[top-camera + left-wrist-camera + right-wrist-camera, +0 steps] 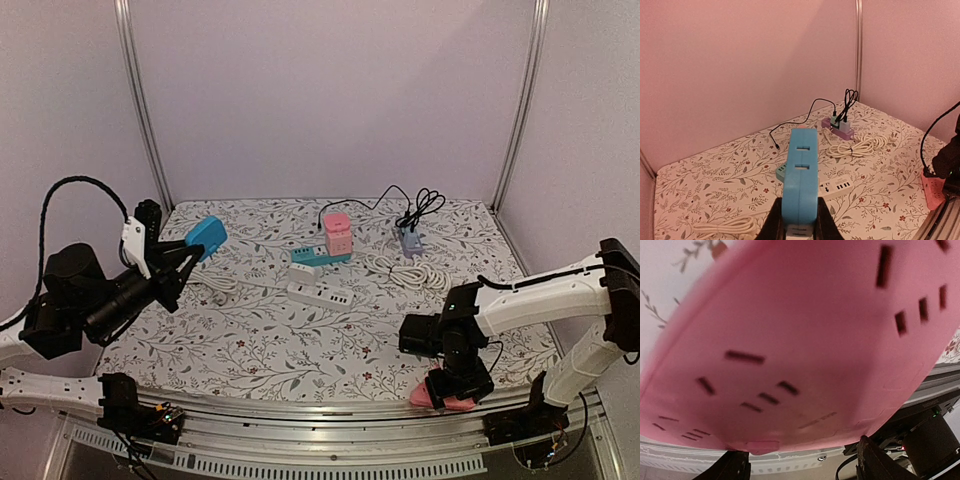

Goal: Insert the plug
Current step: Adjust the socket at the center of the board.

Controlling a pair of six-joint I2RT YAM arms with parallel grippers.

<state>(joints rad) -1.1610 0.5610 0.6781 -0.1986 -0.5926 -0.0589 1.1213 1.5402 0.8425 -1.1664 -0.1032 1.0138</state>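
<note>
My left gripper [190, 255] is shut on a blue power strip [206, 237] and holds it in the air over the table's left side. In the left wrist view the blue strip [800, 175] stands on edge between my fingers [771, 225], its slots facing up. My right gripper [452, 385] hangs at the table's front right edge over a pink power strip [440, 398]. In the right wrist view the pink strip [800, 340] fills the frame, and my fingers [735, 467] stand wide apart at its lower edge. No loose plug shows clearly.
A white power strip [320, 293], a teal strip [318, 254], a pink cube socket [337, 232] and a purple strip [410, 240] with black cables lie mid-table. A coiled white cable [410, 270] lies right of centre, another white cable [215, 285] on the left.
</note>
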